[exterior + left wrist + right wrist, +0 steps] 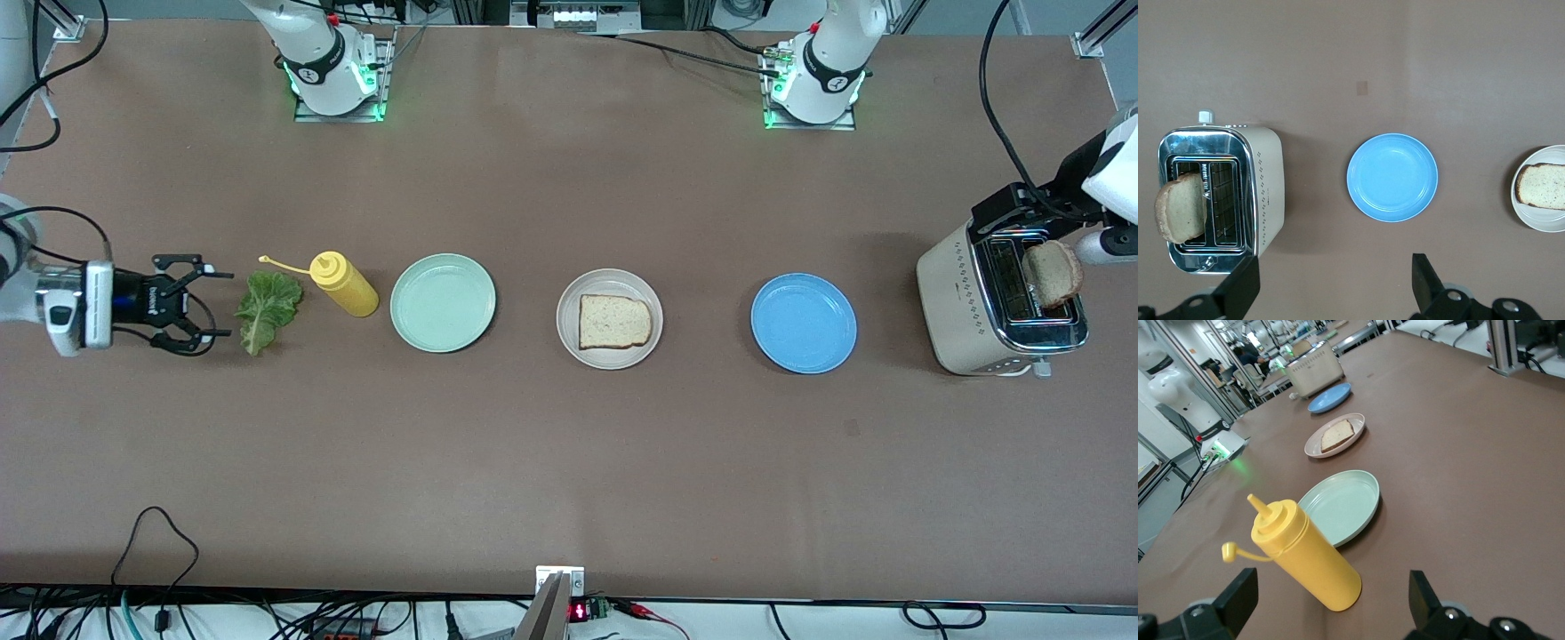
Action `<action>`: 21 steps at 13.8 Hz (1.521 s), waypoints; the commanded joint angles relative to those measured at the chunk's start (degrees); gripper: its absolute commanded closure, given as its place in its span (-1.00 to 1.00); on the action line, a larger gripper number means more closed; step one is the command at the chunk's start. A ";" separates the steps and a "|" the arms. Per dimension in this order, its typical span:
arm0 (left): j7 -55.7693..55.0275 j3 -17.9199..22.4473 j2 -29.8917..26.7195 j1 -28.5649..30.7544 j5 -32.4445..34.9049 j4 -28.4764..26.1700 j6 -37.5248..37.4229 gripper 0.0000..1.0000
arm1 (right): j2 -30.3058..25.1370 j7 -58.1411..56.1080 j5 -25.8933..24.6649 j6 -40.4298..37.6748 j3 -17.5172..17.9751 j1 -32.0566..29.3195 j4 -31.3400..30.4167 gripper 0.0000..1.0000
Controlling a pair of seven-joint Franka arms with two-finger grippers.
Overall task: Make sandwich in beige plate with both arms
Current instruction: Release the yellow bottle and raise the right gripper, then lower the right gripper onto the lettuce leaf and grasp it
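Bread first: one squarish light-brown bread slice (614, 321) with a darker crust already lies flat in the round pale beige plate (569, 333), dead centre of the front view, so the base layer looks done. The rest is still to come, by my reading. The ruffled green lettuce leaf (265, 309) lies bare on the brown counter (569, 462) at the left of the frame, just beside the yellow plastic squeeze bottle (345, 283), which stands upright between the leaf and the pale mint-green round plate (443, 302). The right hand (216, 305) is moving above the counter at the far left, fingers spread wide and holding nothing, pointed at the leaf with a gap between them; lettuce looks like its next job. Over at the right edge, the second rounded brown bread slice (1053, 273) sticks up out of a slot in the cream and chrome toaster (965, 307). The left hand (1331, 283) hangs above that end of the counter, jaws wide, empty too. The round blue plate (803, 323) between the toaster and the beige plate holds nothing. So: one layer down, leaf and top slice left.
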 commanded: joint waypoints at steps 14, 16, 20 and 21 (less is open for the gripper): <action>0.97 -0.14 -0.24 0.26 -0.88 0.19 -0.80 -1.00 | -18.67 82.03 -41.69 1.17 -8.89 27.54 4.46 -1.00; 0.97 0.29 -0.24 0.34 -0.97 -0.07 -0.80 -1.00 | -21.92 92.05 -49.18 8.17 -8.81 29.40 -2.55 -1.00; 0.97 -0.14 -0.24 0.87 -1.23 0.01 -0.80 -1.00 | -23.87 97.37 -53.61 23.12 -8.89 29.23 -16.28 -1.00; 0.97 -0.32 -0.24 0.78 -1.23 0.10 -0.62 -1.00 | -23.87 98.94 -55.44 27.42 -8.98 29.06 -19.61 -1.00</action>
